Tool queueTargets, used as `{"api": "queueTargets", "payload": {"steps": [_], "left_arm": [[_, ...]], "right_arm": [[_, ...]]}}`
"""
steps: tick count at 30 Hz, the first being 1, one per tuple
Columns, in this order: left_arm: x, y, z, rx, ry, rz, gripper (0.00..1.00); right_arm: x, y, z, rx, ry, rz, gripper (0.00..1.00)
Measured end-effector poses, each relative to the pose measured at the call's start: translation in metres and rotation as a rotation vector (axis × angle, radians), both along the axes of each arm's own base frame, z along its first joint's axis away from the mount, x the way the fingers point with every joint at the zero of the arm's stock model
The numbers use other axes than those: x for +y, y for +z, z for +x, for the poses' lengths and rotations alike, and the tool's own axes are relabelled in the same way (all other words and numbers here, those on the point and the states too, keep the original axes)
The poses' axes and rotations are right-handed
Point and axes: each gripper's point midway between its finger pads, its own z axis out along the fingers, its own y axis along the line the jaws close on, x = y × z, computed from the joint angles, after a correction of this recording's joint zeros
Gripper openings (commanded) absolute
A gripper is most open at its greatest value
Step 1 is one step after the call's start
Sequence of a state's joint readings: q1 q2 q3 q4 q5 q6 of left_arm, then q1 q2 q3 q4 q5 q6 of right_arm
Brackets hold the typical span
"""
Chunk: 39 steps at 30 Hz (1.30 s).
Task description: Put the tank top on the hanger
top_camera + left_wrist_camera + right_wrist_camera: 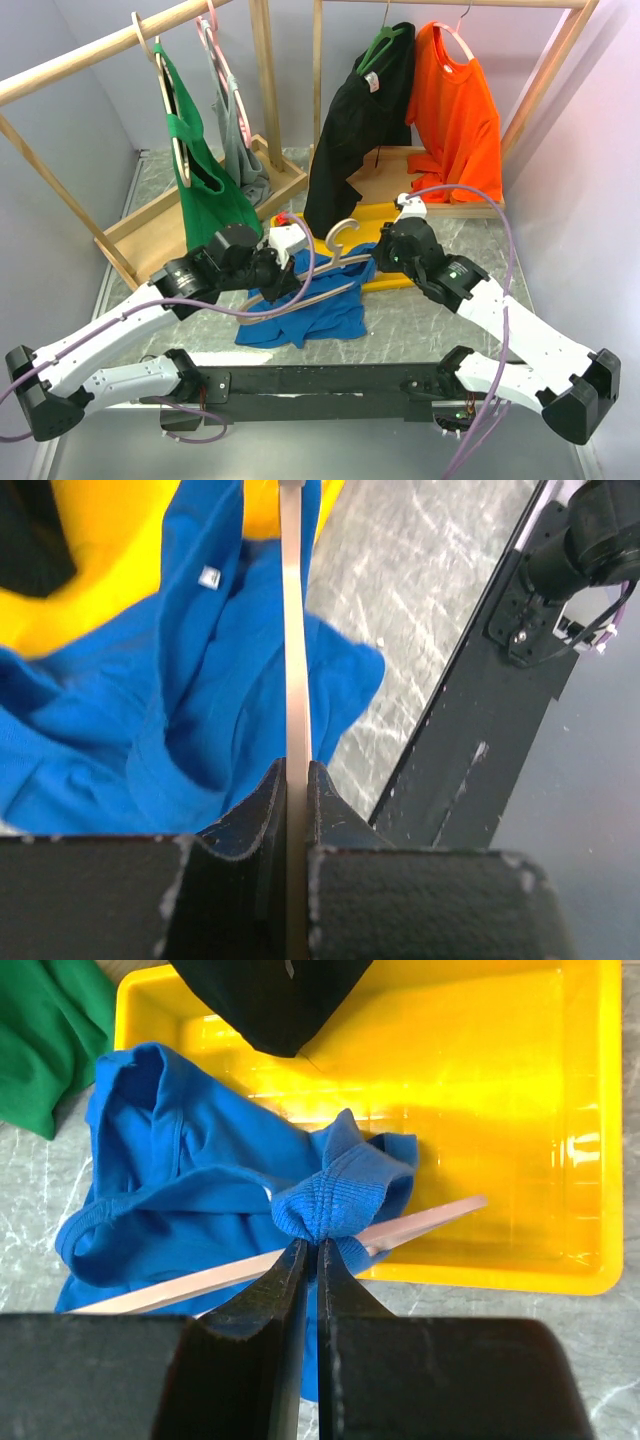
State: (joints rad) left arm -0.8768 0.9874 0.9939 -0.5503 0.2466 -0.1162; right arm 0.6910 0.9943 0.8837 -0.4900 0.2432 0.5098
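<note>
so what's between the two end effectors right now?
The hanger, clamped in the left end effector, and the tank top, pinched by the right end effector; the top external view shows both in the gap.

The tank top (pixel 310 318) lies on the table (pixel 420 320) before the tray (pixel 600 1110), hanger (pixel 293 630) across it.

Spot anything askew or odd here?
The tank top lies crumpled, partly over the yellow tray rim, one strap bunched in the right gripper. The hanger, clamped by the left gripper, slants across it. Nothing spilled or damaged.
</note>
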Motion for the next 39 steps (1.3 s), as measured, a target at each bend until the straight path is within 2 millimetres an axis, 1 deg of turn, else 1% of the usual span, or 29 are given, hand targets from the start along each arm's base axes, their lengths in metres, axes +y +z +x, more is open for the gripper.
{"api": "queueTargets", "payload": {"steps": [6, 15, 22, 25, 27, 28, 30, 31, 33, 34, 36, 39], "left_arm": [[-0.013, -0.010, 0.006, -0.053, -0.041, -0.046, 0.01], [-0.029, -0.021, 0.012, -0.120, -0.085, -0.118, 0.01], [-0.042, -0.032, 0.024, -0.152, -0.111, -0.159, 0.01], [-0.045, -0.036, 0.030, -0.150, -0.123, -0.186, 0.01], [-0.047, -0.038, 0.034, -0.148, -0.134, -0.209, 0.01], [-0.047, -0.039, 0.036, -0.145, -0.137, -0.218, 0.01], [-0.049, -0.040, 0.038, -0.143, -0.147, -0.243, 0.01], [-0.050, -0.040, 0.039, -0.145, -0.155, -0.257, 0.01], [-0.051, -0.040, 0.041, -0.147, -0.158, -0.271, 0.01], [-0.051, -0.039, 0.043, -0.147, -0.161, -0.281, 0.01], [-0.052, -0.037, 0.045, -0.146, -0.167, -0.301, 0.01], [-0.053, -0.034, 0.047, -0.143, -0.178, -0.334, 0.01]], "right_arm": [[-0.005, 0.006, -0.006, -0.011, 0.000, 0.005, 0.07], [-0.003, 0.018, -0.013, -0.035, 0.021, 0.029, 0.08], [-0.004, 0.019, -0.012, -0.035, 0.019, 0.023, 0.11], [-0.006, 0.018, -0.012, -0.038, 0.012, 0.017, 0.15], [-0.007, 0.018, -0.011, -0.040, 0.007, 0.013, 0.21], [-0.007, 0.018, -0.011, -0.041, 0.005, 0.012, 0.27], [-0.008, 0.019, -0.010, -0.045, 0.003, 0.007, 0.35], [-0.009, 0.019, -0.010, -0.047, 0.001, 0.005, 0.43], [-0.010, 0.021, -0.010, -0.055, -0.004, 0.004, 0.50], [-0.011, 0.022, -0.010, -0.063, -0.008, 0.004, 0.57], [-0.015, 0.029, -0.011, -0.091, -0.013, 0.015, 0.60], [-0.019, 0.047, -0.016, -0.172, -0.001, 0.067, 0.64]]}}
